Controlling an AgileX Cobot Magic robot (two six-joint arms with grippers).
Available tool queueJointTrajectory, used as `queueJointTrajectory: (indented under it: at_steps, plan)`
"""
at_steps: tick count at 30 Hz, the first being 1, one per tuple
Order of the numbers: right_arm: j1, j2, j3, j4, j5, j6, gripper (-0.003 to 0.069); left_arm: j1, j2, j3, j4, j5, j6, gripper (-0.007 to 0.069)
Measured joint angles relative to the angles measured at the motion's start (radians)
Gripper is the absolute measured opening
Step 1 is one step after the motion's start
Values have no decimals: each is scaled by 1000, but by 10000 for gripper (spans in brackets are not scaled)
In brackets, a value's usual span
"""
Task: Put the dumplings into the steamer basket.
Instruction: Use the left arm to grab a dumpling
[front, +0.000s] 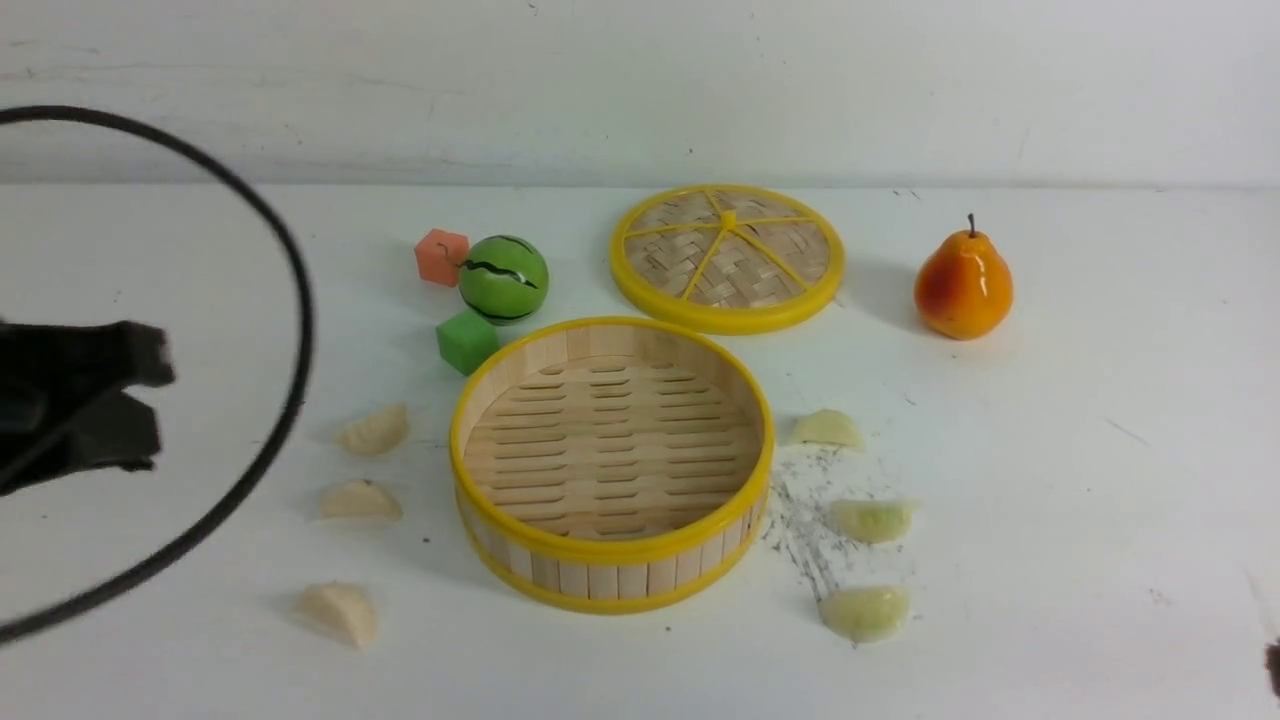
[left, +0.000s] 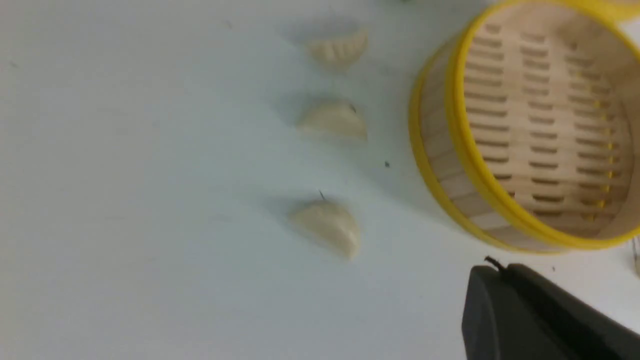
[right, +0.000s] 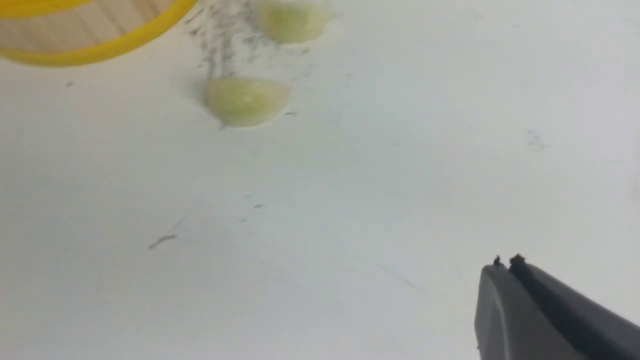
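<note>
The steamer basket (front: 612, 578) stands empty mid-table. Three cream-white dumplings lie in a row left of it (front: 375, 430) (front: 360, 502) (front: 340, 612). Three pale green dumplings lie to its right (front: 826, 430) (front: 873, 520) (front: 866, 612). My left gripper (front: 155, 400) hovers at the far left, well apart from the cream ones. In the left wrist view it (left: 500, 270) is shut on nothing, high above the table, away from the basket's wall (left: 440, 150) and the nearest cream dumpling (left: 327, 227). My right gripper (right: 505, 262) is shut and empty, away from a green dumpling (right: 245, 100).
A flat woven lid (front: 727, 257) lies behind the basket. An orange pear (front: 963, 285) stands at the back right. A green striped ball (front: 503, 279), an orange cube (front: 441, 256) and a green cube (front: 466, 341) sit back left. A black cable (front: 298, 300) loops across the left.
</note>
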Motion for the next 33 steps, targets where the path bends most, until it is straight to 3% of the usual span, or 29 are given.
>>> queueJointTrajectory:
  at_steps: [7,17,23,26,29,33]
  plan:
    - [115,129,-1,176,-78,-199,-4,0,392,-282,-55,101,141,-14]
    - [142,173,-1,201,-88,-243,-2,-16,710,-572,-3,87,208,8]
    - [145,173,-1,203,-91,-245,-1,-114,871,-684,256,71,247,152]
    - [147,173,-1,203,-91,-246,1,-163,926,-692,387,48,261,298]
    - [147,173,-1,206,-90,-246,5,-193,971,-693,455,51,265,418]
    - [147,173,-1,207,-90,-247,6,-209,1002,-693,496,43,267,482]
